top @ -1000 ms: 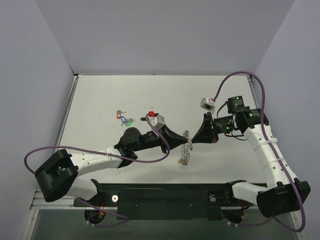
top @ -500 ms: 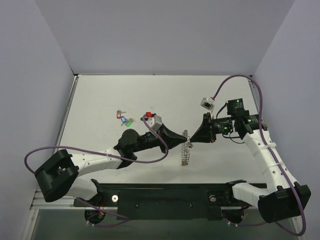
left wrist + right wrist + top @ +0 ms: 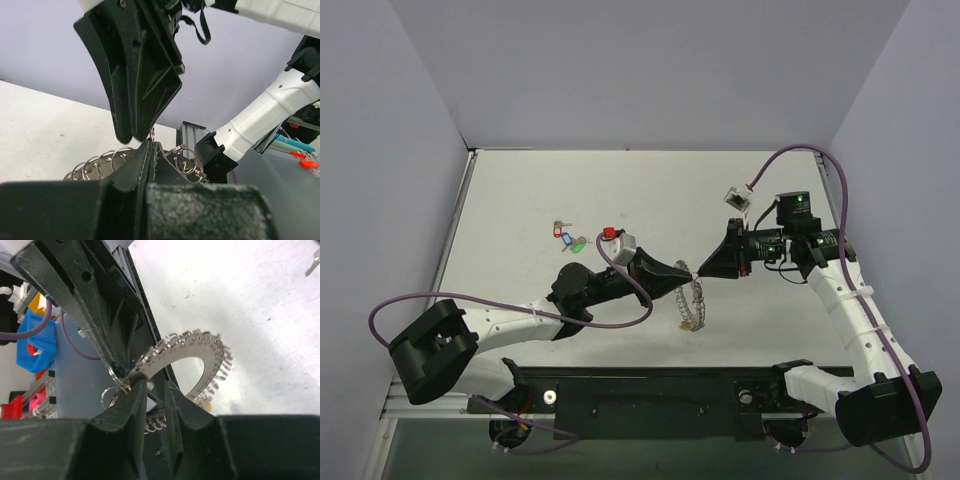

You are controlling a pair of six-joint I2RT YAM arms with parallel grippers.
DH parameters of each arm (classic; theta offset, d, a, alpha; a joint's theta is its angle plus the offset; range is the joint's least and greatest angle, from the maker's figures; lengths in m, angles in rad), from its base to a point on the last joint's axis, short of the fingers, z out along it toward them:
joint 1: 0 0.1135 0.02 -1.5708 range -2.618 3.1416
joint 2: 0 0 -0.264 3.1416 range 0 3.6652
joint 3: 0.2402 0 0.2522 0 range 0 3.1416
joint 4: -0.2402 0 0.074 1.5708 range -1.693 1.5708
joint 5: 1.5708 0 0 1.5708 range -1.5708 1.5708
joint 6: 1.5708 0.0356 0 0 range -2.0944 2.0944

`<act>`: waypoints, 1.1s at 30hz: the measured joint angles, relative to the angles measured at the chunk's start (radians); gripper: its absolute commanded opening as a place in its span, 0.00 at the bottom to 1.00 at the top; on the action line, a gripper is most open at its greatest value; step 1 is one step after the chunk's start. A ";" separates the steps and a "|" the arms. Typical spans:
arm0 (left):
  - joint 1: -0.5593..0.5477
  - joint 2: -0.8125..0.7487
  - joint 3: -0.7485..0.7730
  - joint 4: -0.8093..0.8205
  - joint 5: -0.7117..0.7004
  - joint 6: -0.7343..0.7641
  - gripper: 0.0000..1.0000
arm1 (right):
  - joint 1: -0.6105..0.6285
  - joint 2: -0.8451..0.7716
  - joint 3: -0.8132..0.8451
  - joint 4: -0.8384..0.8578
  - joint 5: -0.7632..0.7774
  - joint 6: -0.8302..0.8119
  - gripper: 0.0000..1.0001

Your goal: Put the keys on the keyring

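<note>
In the top view the bench (image 3: 520, 200) is lit brightly and evenly from above, and only soft shadows are cast under the arms. In the wrist views the near fingers (image 3: 145, 165) are rendered dark and blurred. No strong glare is seen on the bench, only small glints on the keyring (image 3: 172, 351).

No readable text, no labels, numbers or signs

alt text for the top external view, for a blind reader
The left end effector and right end effector meet tip to tip over a white table, the left one shut on a silver keyring fringed with small rings. Small keys with coloured tags lie on the table further left.
</note>
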 measured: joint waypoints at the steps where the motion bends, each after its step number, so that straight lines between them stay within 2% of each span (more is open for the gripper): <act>1: 0.000 0.000 0.000 0.000 0.005 0.000 0.00 | -0.003 0.000 0.014 -0.016 0.000 -0.016 0.23; 6: 0.002 -0.003 -0.003 0.000 0.024 0.000 0.00 | -0.018 -0.002 0.100 -0.118 -0.003 -0.158 0.39; 10: 0.005 -0.010 -0.004 0.000 0.034 0.000 0.00 | -0.017 -0.002 0.158 -0.274 -0.006 -0.393 0.44; 15: 0.007 -0.011 -0.004 0.000 0.050 -0.002 0.00 | 0.002 -0.002 0.171 -0.455 -0.010 -0.673 0.44; 20: 0.006 -0.010 -0.004 0.010 0.069 -0.018 0.00 | 0.040 0.014 0.198 -0.566 -0.004 -0.834 0.42; 33: 0.005 0.015 -0.001 0.036 0.078 -0.029 0.00 | 0.058 0.086 0.276 -0.642 0.002 -0.955 0.40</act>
